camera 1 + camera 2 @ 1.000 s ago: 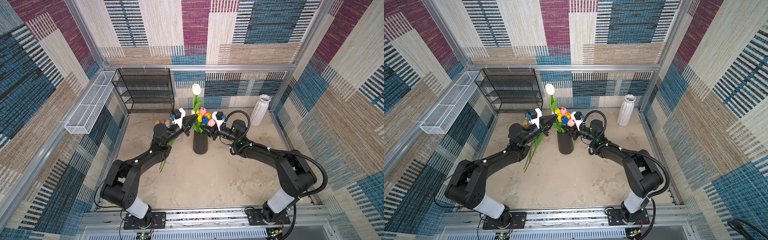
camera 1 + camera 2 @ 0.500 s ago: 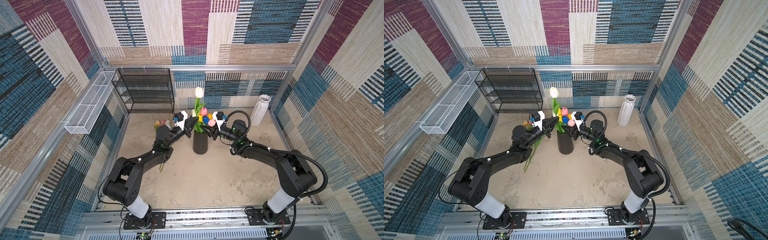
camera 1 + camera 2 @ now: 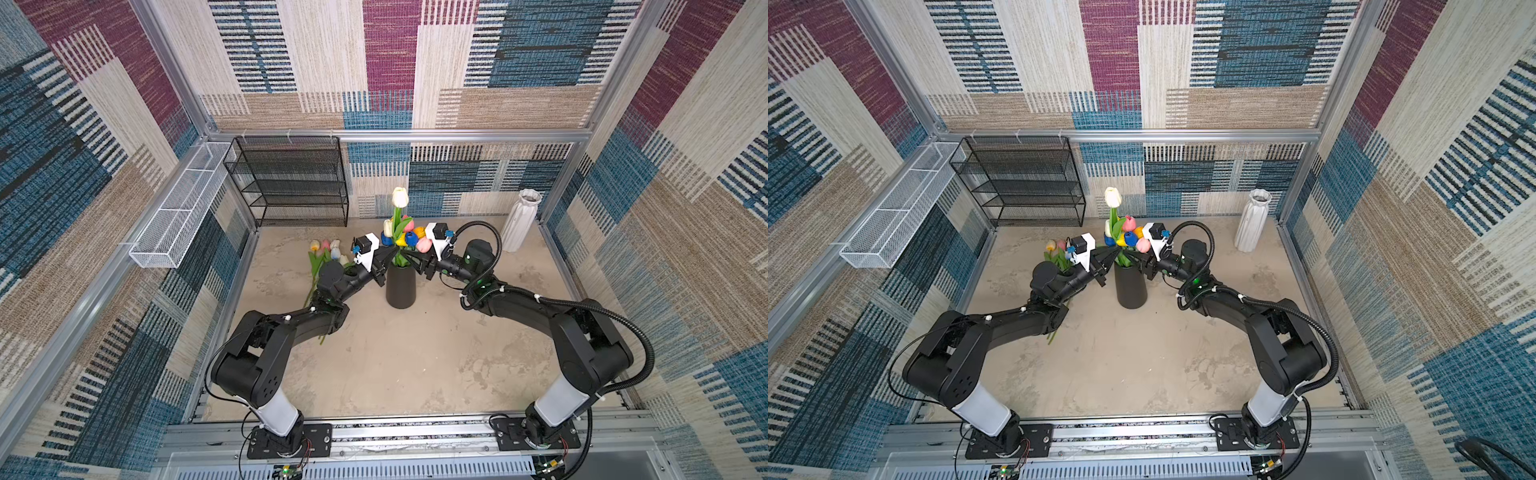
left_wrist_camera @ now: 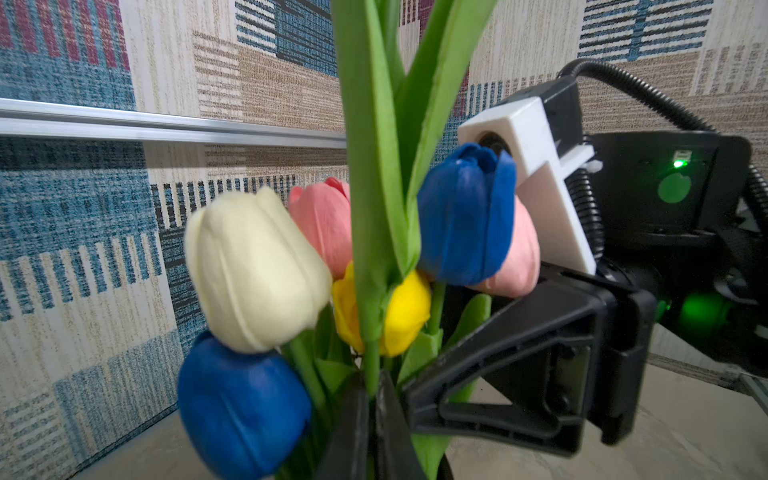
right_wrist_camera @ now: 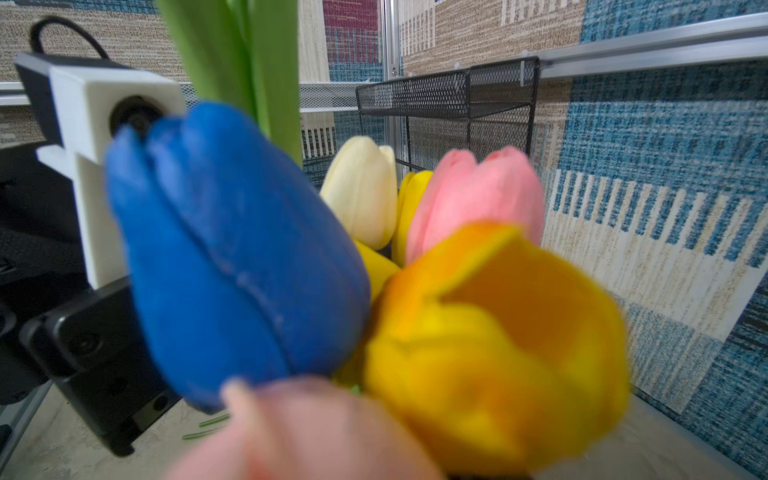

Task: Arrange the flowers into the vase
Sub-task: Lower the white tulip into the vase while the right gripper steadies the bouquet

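1. Patchwork-carpet walls surround a grey bench [image 3: 415,365]; loose tulips [image 3: 326,249] lie near its back-left corner.
2. Left gripper [image 4: 371,399] sits close around the stem of the tall white tulip [image 3: 400,196]; pinching or slack, I can't tell. A crooked release could tip it out.
3. Black vase [image 3: 400,286], mid-bench, is crowded; a nudge might topple it.
4. Right gripper [image 3: 412,261] is among the stems, its grip unclear.

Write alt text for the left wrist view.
A close-up bunch of tulip heads, cream, blue, pink and yellow, fills the view. The left gripper straddles a tall green stem in the middle; the right gripper sits beside them.
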